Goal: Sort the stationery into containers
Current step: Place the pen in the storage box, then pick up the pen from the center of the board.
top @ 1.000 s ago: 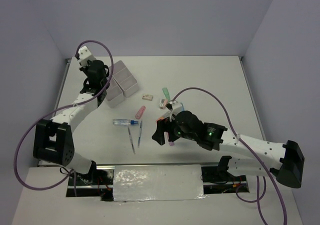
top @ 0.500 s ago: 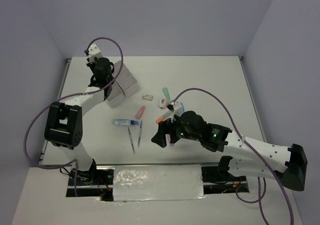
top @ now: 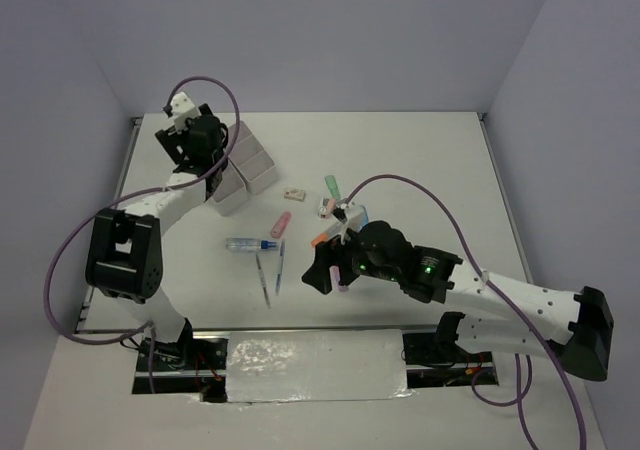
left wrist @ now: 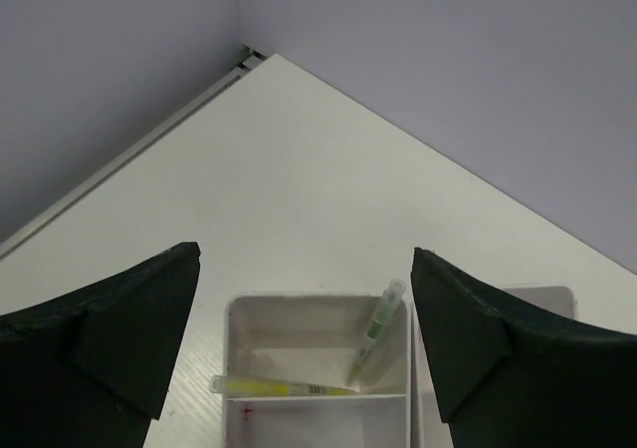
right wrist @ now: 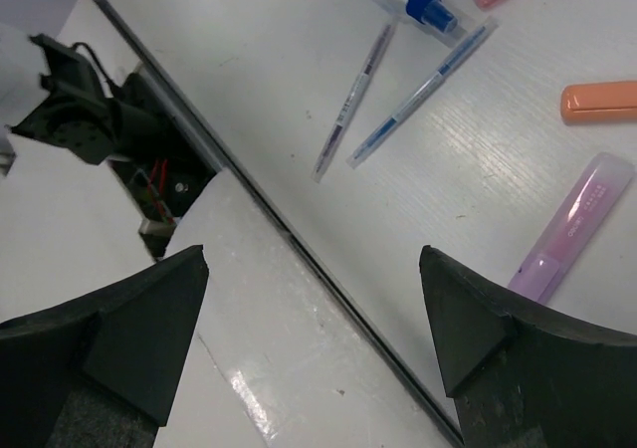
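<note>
At the far left corner of the tabletop (top: pixel 420 160), the left tool (left wrist: pixel 304 259) hangs directly over the containers (top: pixel 255 170), its fingers spread wide with nothing between them. In the left wrist view, one bin of that block holds two slim yellow-green markers (left wrist: pixel 289 388): one lies flat along the near wall, the other leans up in the right corner. Below and just right of the containers, towards the arm bases, a clear blue-capped tube (top: pixel 250 244) lies flat. Two thin pens (top: pixel 264 278) sit side by side nearer the bases than the tube. A pink highlighter (top: pixel 281 224) rests just right of the tube's cap. Right of the containers at about their near edge lies a small eraser (top: pixel 295 193), and further right again a green highlighter (top: pixel 331 185). Well to the lower right of the containers are an orange highlighter (right wrist: pixel 600 102) and a purple highlighter (right wrist: pixel 572 231), both loose on the tabletop. The right tool (right wrist: pixel 314 259) hovers there, just beside the purple one, fingers parted and gripping nothing.
</note>
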Available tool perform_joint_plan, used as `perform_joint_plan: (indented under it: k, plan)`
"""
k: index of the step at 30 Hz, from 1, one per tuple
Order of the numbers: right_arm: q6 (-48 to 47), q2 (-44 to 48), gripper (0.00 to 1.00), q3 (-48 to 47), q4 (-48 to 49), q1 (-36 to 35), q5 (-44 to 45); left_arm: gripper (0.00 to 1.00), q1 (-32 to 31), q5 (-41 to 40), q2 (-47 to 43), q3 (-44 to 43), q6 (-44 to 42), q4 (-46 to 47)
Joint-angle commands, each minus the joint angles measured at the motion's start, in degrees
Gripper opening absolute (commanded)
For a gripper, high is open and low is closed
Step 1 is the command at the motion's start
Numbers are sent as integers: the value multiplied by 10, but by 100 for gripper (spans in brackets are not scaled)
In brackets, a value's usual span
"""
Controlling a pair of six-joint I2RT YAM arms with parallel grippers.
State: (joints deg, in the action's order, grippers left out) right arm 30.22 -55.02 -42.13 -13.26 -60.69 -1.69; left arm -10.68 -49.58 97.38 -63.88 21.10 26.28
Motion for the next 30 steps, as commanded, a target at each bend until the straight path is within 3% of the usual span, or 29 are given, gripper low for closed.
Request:
perform_joint_plan:
  k: [1, 6, 8, 11, 18, 25, 30]
  plan:
    - [-3, -60, 94, -30, 12, 4, 31, 99, 4, -18, -86, -94, 73, -169]
    - [64, -212, 93, -132, -49, 5, 135, 99, 5, 132, -136, -223, 153, -427]
    - [96, -286, 92, -183, -81, 3, 151, 99, 4, 167, -182, -217, 170, -477]
    - [136, -357, 92, -228, -94, 1, 170, 99, 5, 222, -277, -136, 166, -485]
    - [212, -474, 92, -301, -142, -6, 220, 99, 5, 287, -473, -69, 123, -586]
    - [256, -546, 92, -363, -192, -29, 267, 99, 5, 460, -568, 69, 34, -542]
    - [267, -575, 91, -393, -218, -33, 282, 99, 5, 455, -604, 147, 25, -541]
